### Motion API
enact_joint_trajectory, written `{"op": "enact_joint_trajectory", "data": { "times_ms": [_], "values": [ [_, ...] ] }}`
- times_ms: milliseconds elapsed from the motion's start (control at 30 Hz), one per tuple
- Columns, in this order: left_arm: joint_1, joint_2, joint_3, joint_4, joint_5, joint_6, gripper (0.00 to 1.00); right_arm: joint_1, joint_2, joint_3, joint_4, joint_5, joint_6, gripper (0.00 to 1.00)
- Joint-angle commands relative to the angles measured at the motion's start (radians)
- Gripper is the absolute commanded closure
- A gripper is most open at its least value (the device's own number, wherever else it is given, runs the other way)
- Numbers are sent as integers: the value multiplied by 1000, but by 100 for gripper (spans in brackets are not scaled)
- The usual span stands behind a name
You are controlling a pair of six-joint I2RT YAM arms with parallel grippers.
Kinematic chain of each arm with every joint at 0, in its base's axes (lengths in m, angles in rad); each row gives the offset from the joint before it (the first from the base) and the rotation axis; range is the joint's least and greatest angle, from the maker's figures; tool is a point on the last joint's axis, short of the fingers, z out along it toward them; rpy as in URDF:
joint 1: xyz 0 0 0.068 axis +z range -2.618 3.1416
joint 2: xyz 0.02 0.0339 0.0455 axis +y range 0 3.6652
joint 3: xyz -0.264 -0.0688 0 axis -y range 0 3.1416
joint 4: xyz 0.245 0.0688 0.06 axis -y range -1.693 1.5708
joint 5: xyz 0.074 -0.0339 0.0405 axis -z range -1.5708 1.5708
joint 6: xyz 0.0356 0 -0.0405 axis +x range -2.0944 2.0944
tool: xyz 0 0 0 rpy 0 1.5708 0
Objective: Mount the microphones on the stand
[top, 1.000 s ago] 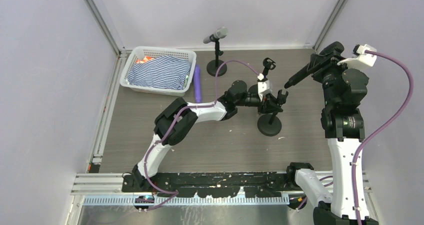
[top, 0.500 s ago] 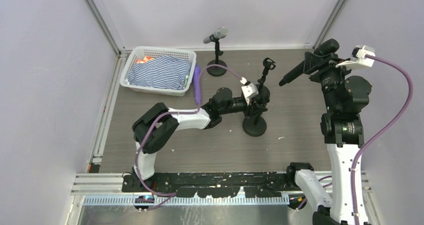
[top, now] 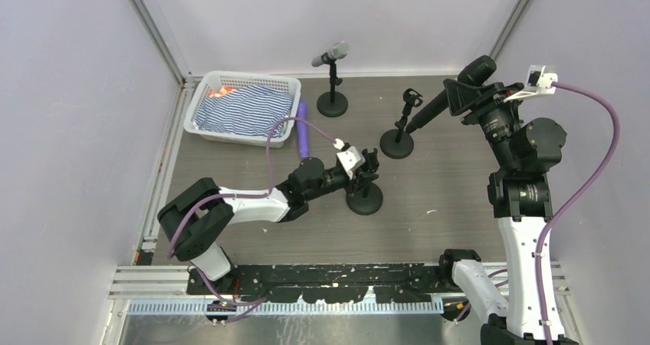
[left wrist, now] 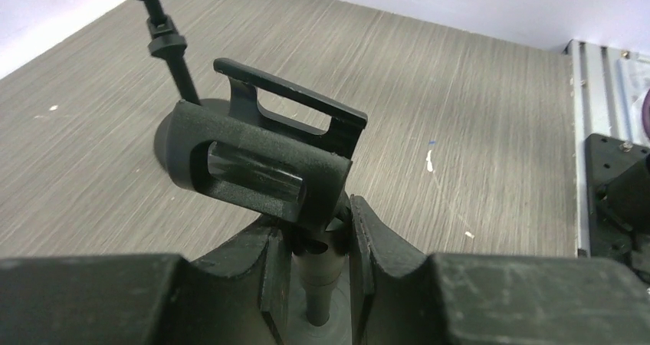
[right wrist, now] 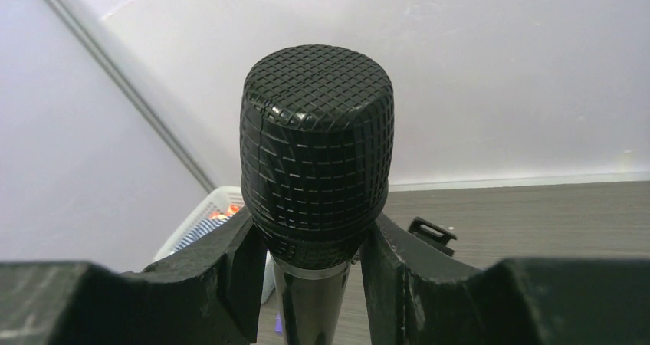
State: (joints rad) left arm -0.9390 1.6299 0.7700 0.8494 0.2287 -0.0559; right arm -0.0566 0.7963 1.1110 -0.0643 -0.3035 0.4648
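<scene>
Black on black nearest me, the left gripper (left wrist: 318, 241) pinches the near stand (top: 366, 201) by its stem, a grip only its wrist camera shows, while farther off the right gripper (right wrist: 313, 245) clamps the black microphone (top: 429, 111) aloft, tail near the middle stand (top: 396, 142), which a skewed push could topple.

The left arm (top: 245, 203) reaches low and far out to the right, forearm nearly level. The left fingers (left wrist: 368, 253) are closed tight on the post of a stand (left wrist: 316, 287), just under its clip. The right arm (top: 525, 230) rises tall, with its wrist turned to the left. The right fingers (right wrist: 238, 268) clamp a black microphone (right wrist: 316, 153) just below its head.
</scene>
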Motion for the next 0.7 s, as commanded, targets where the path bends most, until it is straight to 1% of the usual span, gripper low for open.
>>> {"op": "enact_joint_trajectory", "data": {
  "times_ms": [0,33,100,167,200,300,367,400,500,600,633,667],
  "values": [
    [3,-67,-67,37,-59,132,100,15,16,-14,112,-90,77,99],
    [6,-74,-71,24,-17,151,100,21,21,-13,115,-107,82,99],
    [27,-83,-65,-17,132,171,100,37,31,-11,109,-131,79,99],
    [68,-79,-51,-40,308,159,99,53,40,-10,90,-150,63,99],
    [91,-71,-45,-31,380,139,97,56,43,-6,77,-154,50,99],
    [160,-35,-18,-16,551,76,83,99,51,-4,32,-158,18,99],
    [185,-21,-2,-21,572,62,67,108,50,-8,25,-147,13,99],
    [193,-21,0,-28,568,62,62,109,49,-9,25,-140,12,99],
    [200,-25,11,-59,545,62,49,109,45,-10,22,-111,9,99],
    [200,-37,23,-123,521,62,39,110,39,-6,15,-71,7,99],
    [200,-46,23,-141,499,62,29,110,40,-5,12,-57,3,99],
    [200,-60,22,-159,480,63,16,110,38,-5,10,-46,0,99]
  ]
}}
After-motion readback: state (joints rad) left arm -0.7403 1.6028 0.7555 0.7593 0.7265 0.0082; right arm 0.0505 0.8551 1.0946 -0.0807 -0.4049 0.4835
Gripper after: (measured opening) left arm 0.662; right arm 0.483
